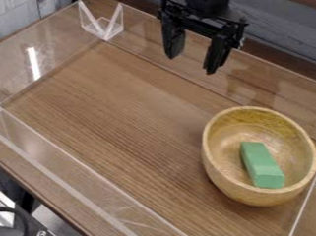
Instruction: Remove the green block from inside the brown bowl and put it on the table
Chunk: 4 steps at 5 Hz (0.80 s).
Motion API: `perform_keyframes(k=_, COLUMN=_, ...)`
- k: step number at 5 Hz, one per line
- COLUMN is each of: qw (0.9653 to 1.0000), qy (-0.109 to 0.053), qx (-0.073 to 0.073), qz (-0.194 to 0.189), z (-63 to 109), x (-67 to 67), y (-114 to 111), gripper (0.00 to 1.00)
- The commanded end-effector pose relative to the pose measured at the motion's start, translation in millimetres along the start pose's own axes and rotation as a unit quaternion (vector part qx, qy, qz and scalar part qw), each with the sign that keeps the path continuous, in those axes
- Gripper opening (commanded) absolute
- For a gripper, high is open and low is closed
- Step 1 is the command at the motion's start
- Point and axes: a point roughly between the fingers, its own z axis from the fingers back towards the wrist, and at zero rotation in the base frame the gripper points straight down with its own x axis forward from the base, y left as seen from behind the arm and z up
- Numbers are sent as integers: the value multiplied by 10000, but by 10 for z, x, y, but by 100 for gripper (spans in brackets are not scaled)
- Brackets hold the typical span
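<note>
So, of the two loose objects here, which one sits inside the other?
The green block lies inside the brown bowl. The bowl rests directly on the table.

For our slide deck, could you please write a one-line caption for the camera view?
Open gripper hangs above the table, away from the bowl holding the green block.

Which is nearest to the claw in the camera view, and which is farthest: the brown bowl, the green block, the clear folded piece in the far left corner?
From the claw, open above the table:
1. Clear folded piece, to its left in the far corner.
2. Brown bowl, below right; its rim comes closest.
3. Green block, deeper inside the bowl.
</note>
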Motion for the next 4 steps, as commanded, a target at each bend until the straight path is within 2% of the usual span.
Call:
perform_keyframes(k=1, qw=9996, qy=20, qx=-116, qz=254, z=-82, x=-42, y=-261, gripper=100)
perform_keyframes(k=2, qw=9984, qy=56, qx=-268, qz=493, z=-216, x=-122, y=-610, gripper=100)
perform_keyframes(k=3, qw=9978, qy=-85, qx=-334, qz=558, z=-273, x=-124, y=-903, gripper=100)
perform_keyframes(k=4, qw=9969, qy=-206, qx=-380, qz=660, z=-327, x=-139, y=-1082, gripper=100)
